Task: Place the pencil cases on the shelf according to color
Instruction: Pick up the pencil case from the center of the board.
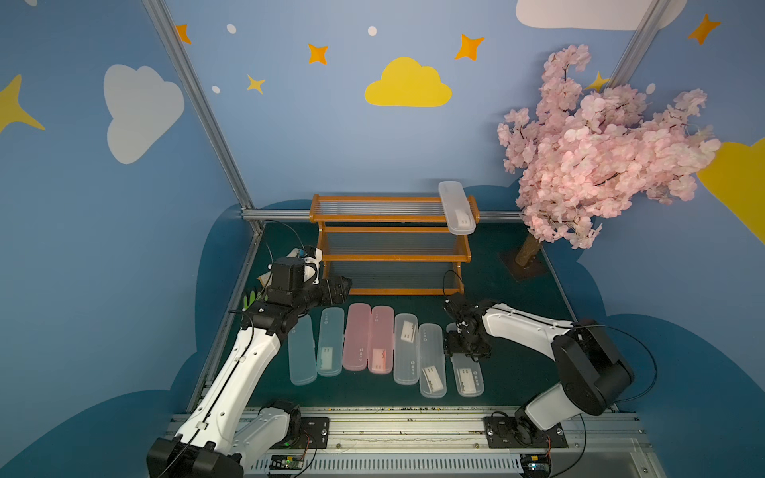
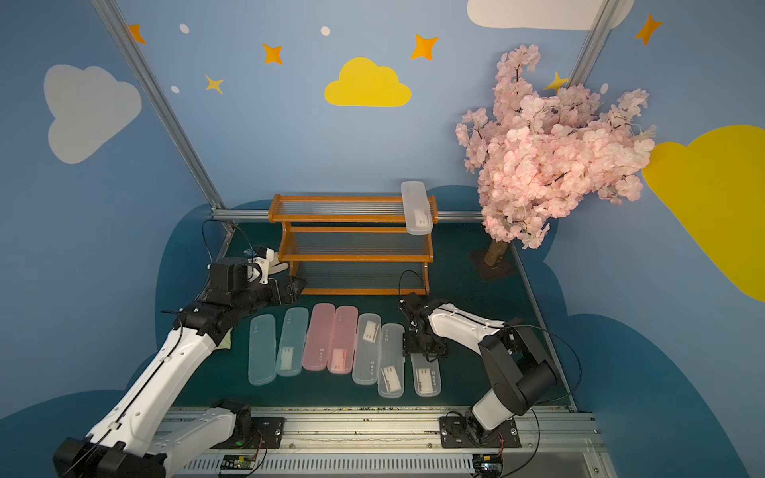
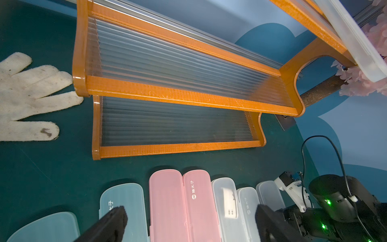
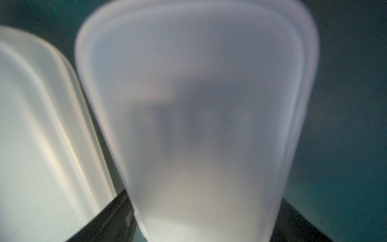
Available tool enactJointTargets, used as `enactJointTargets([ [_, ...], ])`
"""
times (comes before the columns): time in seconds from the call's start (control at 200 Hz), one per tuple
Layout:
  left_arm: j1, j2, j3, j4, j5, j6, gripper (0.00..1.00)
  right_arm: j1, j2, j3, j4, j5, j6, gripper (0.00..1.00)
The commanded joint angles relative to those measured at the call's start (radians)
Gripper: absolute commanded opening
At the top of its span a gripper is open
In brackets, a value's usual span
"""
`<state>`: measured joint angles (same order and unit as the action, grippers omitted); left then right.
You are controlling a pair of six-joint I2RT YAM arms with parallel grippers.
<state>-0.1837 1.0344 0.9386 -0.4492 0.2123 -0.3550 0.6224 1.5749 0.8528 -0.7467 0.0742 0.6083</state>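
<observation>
- Cases: seven lie flat in a row on the tabletop before the shelf: two blue, two pink, three clear; long axes point toward shelf.
- Eighth case: clear, top tier, right end; long axis crosses tier, front end overhangs.
- Left fingers: wide apart, empty, near shelf's left end.
- Right fingers: straddle rightmost case; grip cannot be told.
</observation>
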Motion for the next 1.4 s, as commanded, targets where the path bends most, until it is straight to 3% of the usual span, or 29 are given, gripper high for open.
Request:
enactJointTargets([
  [0.0,-0.002,0.0,-0.009,-0.01,0.009,0.009,1.0,-0.037,0.013,0.039,-0.012,0.064,-0.045,0.82],
  [0.275,-0.002,-0.002,-0.007,-0.012,0.009,0.009,1.0,-0.1,0.013,0.127,-0.013,0.084,-0.143,0.67],
  [0.416,-0.002,-0.012,-0.01,-0.013,0.006,0.007,1.0,-0.112,0.007,0.162,-0.041,0.099,-0.143,0.88],
  [0.521,-0.002,-0.017,-0.012,-0.011,0.006,0.007,1.0,-0.111,-0.021,0.158,-0.062,0.104,-0.121,0.95],
  [0.721,-0.002,-0.023,-0.014,-0.011,0.013,0.004,1.0,-0.101,-0.187,0.086,-0.132,0.132,-0.042,0.96],
  [0.936,-0.002,-0.025,-0.014,-0.002,0.015,0.0,1.0,-0.037,-0.396,-0.067,-0.096,0.044,0.01,0.96],
  [1.397,-0.002,-0.03,-0.015,-0.002,0.014,0.0,1.0,-0.016,-0.287,-0.152,0.016,-0.006,0.017,0.99],
])
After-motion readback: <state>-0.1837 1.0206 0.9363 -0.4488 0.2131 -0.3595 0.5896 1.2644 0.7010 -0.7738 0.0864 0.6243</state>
